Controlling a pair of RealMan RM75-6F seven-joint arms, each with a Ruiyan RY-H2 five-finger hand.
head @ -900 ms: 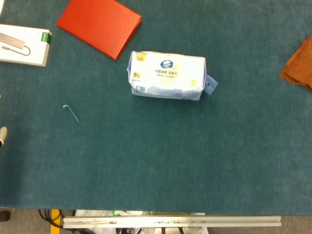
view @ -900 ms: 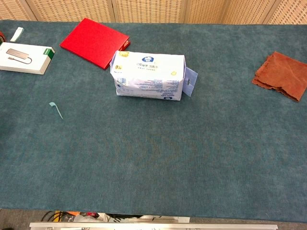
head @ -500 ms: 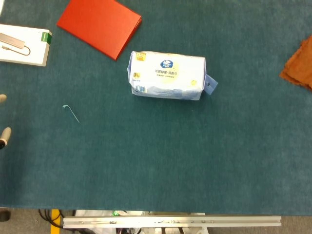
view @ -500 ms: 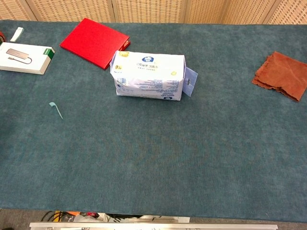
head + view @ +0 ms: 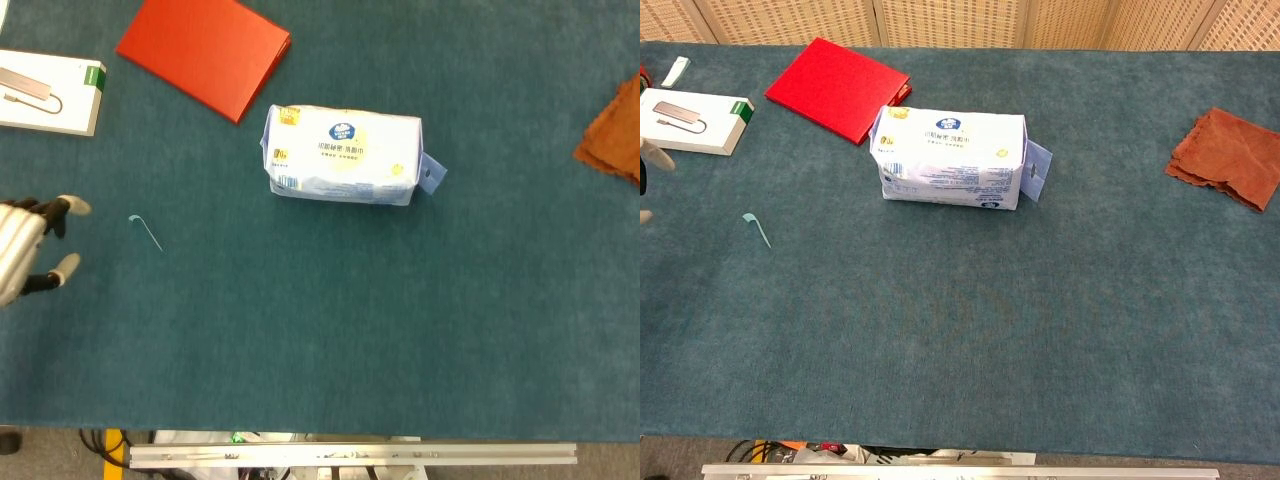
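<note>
While the left hand (image 5: 30, 250) pokes in from the left edge of the table (image 5: 330, 340), its fingers (image 5: 66, 266) are spread apart and hold nothing. Just beside it lies one tiny curled strip (image 5: 146, 232), pale blue and thin, flat on the blue-green cloth. Farther back sits one white and blue pack of tissues (image 5: 342, 156), lying on its side in the middle, with a small tab at its right end. Beyond that are one red folder (image 5: 203, 52), one white box (image 5: 50, 92) and one brown cloth (image 5: 612, 130). No view shows the right hand.
</note>
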